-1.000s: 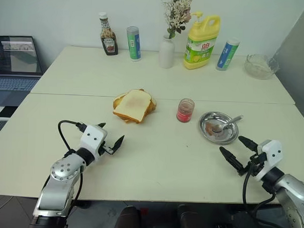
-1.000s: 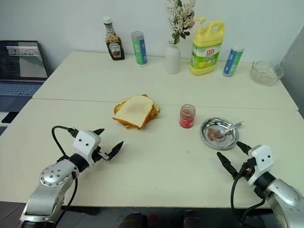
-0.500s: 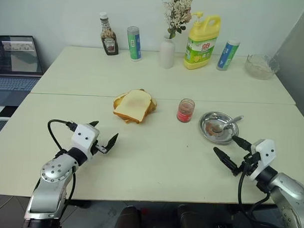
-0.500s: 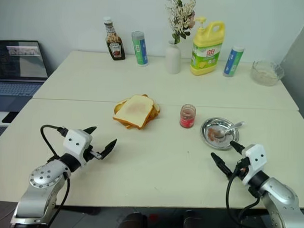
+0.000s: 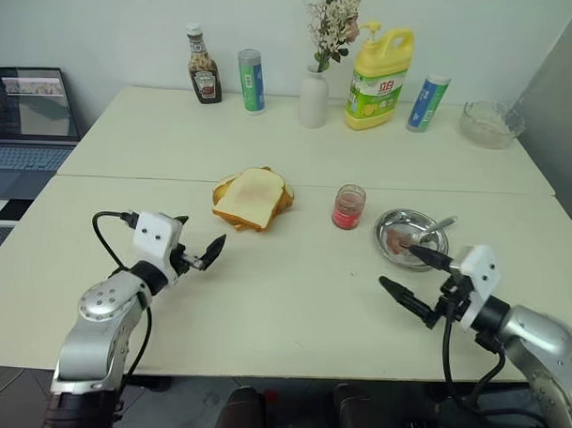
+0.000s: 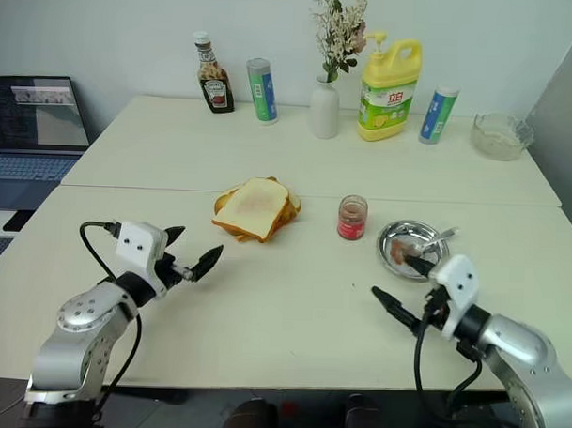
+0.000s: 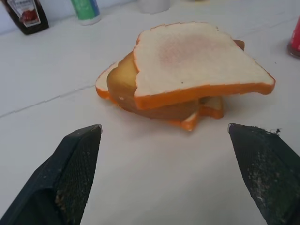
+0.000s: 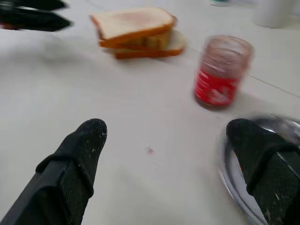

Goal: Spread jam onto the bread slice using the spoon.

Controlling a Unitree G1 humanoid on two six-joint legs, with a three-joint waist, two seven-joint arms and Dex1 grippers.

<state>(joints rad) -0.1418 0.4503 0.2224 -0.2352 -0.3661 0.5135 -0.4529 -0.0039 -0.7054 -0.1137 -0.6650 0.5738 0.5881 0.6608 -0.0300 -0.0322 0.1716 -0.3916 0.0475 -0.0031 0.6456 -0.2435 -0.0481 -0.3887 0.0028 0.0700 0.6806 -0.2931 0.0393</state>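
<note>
The pale bread slice (image 5: 252, 196) lies on top of a small stack of toasted slices at the middle of the table; it also shows in the left wrist view (image 7: 187, 56). To its right stands the small jam jar (image 5: 348, 207). Further right, the spoon (image 5: 434, 229) rests in a round steel dish (image 5: 398, 224). My left gripper (image 5: 199, 237) hovers open in front and to the left of the bread, pointing at it. Just in front of the dish, my right gripper (image 5: 397, 265) is open and empty, aimed toward the jam jar (image 8: 219, 72).
Along the table's far edge stand a ketchup bottle (image 5: 205, 65), a green can (image 5: 251, 80), a white vase (image 5: 315, 93), a yellow jug (image 5: 379, 65), a blue tube (image 5: 428, 102) and a glass bowl (image 5: 491, 123). A laptop (image 5: 31, 111) sits off the left side.
My right gripper has moved left and up, from just in front and to the right of the dish to just in front of it. The left gripper has risen a little and rolled. Both stay open.
</note>
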